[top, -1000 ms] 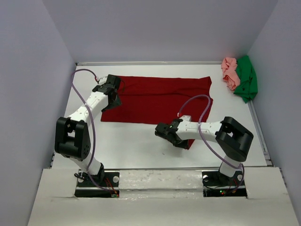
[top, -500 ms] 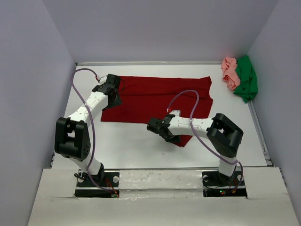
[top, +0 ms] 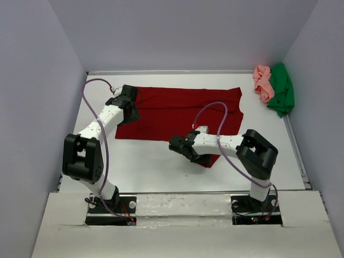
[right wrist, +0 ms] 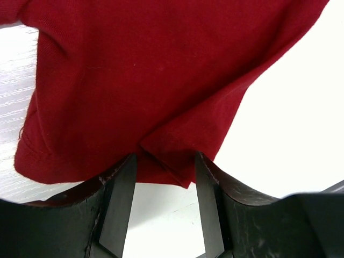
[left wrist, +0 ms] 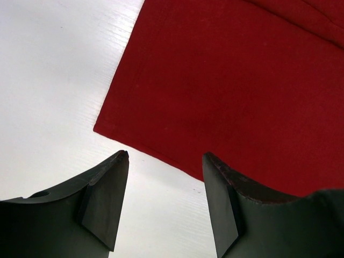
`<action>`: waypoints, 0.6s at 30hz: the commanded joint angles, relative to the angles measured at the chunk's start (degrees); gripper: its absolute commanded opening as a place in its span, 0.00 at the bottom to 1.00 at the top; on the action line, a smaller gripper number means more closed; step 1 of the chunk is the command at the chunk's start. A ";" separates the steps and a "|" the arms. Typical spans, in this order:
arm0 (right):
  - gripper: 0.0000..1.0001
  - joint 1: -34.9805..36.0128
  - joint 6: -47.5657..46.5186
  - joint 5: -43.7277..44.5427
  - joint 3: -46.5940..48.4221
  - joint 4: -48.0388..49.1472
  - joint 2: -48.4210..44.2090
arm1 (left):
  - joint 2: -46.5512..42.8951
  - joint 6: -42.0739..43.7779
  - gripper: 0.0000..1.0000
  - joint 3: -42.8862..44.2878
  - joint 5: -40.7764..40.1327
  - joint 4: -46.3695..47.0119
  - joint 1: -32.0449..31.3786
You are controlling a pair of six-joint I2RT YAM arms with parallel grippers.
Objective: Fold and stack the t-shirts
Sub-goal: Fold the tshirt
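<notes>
White tabletop (top: 150, 161), boxed in by pale walls, carries the dark red t-shirt (top: 183, 110) spread flat across its far half. The pale pink t-shirt (top: 263, 83) and the bright green t-shirt (top: 281, 91) lie crumpled together in the far right corner, touching each other and well apart from the red one.

A second ago the right arm reached less far toward the centre. It has since swung left, and the near right corner of the red cloth has travelled left with it. Over the last half second it has barely shifted. The left arm has not moved.

From above, the right gripper (top: 196, 152) is a dark mass low over that corner, and its fingers cannot be made out. Its wrist view shows more: the right gripper (right wrist: 165, 161) has a bunched fold of red hem between its fingertips, which stand apart, so it is not clenched on the shirt. The stitched edge curls at the left.

The left arm stretches forward from its base, elbow raised, with the left gripper (top: 130, 110) at the shirt's left side. Its wrist view shows the left gripper (left wrist: 164, 161) released, fingers apart and holding nothing. It hangs above the shirt's near left corner, with bare tabletop beside it.
</notes>
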 commanded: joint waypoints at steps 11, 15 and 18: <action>0.41 -3.35 -2.53 2.40 -0.81 3.24 0.22 | -3.37 1.06 0.67 -1.03 0.87 0.70 -0.31; 0.29 -3.88 -3.94 2.22 -0.54 4.21 1.01 | -3.55 1.15 0.66 -1.20 0.96 0.79 -0.23; 0.17 -3.88 -4.29 1.44 -0.45 4.92 1.19 | -3.37 1.15 0.67 -1.55 0.79 0.96 -0.31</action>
